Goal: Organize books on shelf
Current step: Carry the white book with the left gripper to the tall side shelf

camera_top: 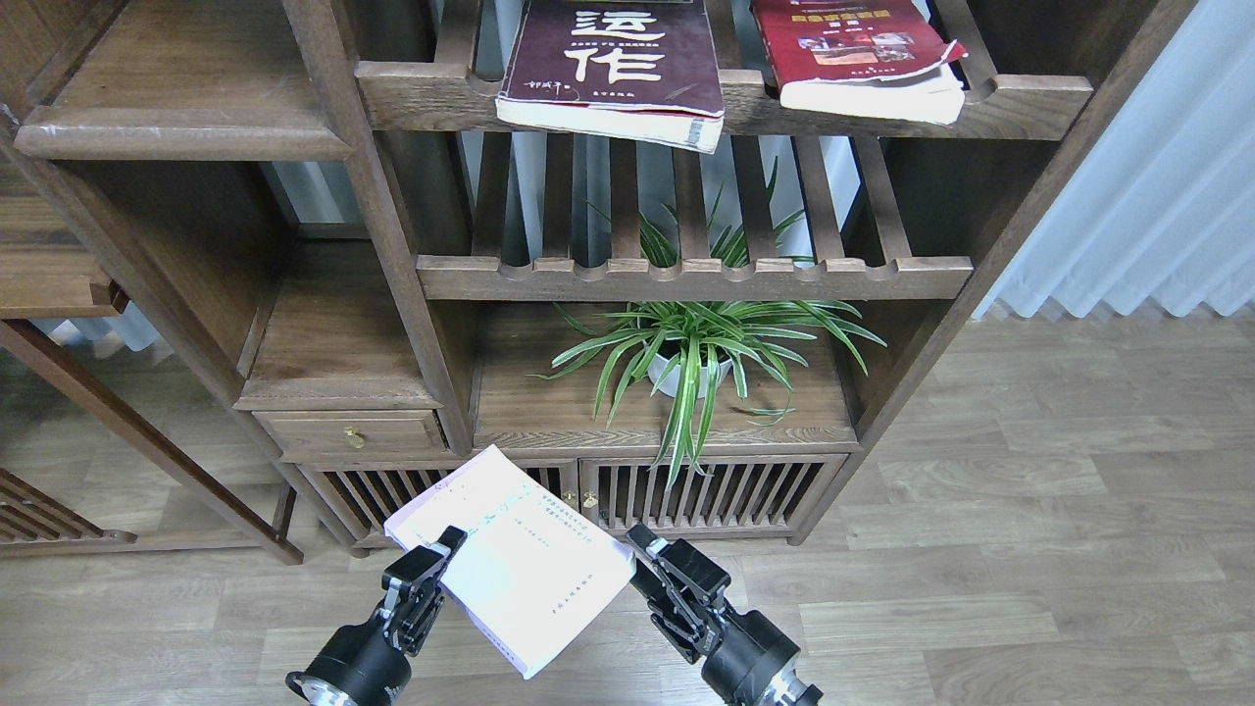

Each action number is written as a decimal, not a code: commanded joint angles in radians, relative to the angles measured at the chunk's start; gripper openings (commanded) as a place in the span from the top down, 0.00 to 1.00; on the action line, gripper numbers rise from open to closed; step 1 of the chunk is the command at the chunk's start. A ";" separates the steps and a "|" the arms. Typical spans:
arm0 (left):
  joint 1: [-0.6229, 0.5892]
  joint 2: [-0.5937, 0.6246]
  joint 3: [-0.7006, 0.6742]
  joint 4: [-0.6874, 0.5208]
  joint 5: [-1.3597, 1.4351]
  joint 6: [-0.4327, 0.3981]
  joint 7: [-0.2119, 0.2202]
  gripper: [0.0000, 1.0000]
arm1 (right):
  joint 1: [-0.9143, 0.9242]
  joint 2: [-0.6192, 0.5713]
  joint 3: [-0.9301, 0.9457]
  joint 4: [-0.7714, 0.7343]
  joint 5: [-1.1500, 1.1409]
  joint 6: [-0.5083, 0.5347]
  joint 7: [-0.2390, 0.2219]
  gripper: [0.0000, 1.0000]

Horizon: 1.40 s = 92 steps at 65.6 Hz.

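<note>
The pale lavender-white paperback book point(510, 554) is held low in front of the cabinet, below the potted spider plant point(698, 353), tilted with one corner pointing down. The left claw point(443, 549) is closed on the book's left edge, a finger seen lying over the cover, while the right claw point(642, 549) is at its right edge; whether that claw pinches the book cannot be told.

Well above the plant, on the upper slatted rack point(431, 93), the thick maroon paperback with large white Chinese characters point(618, 64) and the red paperback with cover photos point(863, 49) are laid flat, both overhanging the scalloped front rail. Up and to the left of the plant, the solid flat dark-brown wooden shelf board point(176, 108) is seen with nothing on its visible part.

The step in hand is judged to be the carrying of the pale book up to that board. It would best be raised level, so the grip is not twisted, and kept clear of the cabinet upright and the rails. A slip of the book appears the main risk.
</note>
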 commanded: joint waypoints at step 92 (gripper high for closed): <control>-0.246 0.319 -1.106 -0.253 0.565 0.000 0.441 0.93 | -0.004 0.000 0.037 -0.019 -0.008 0.000 -0.005 0.00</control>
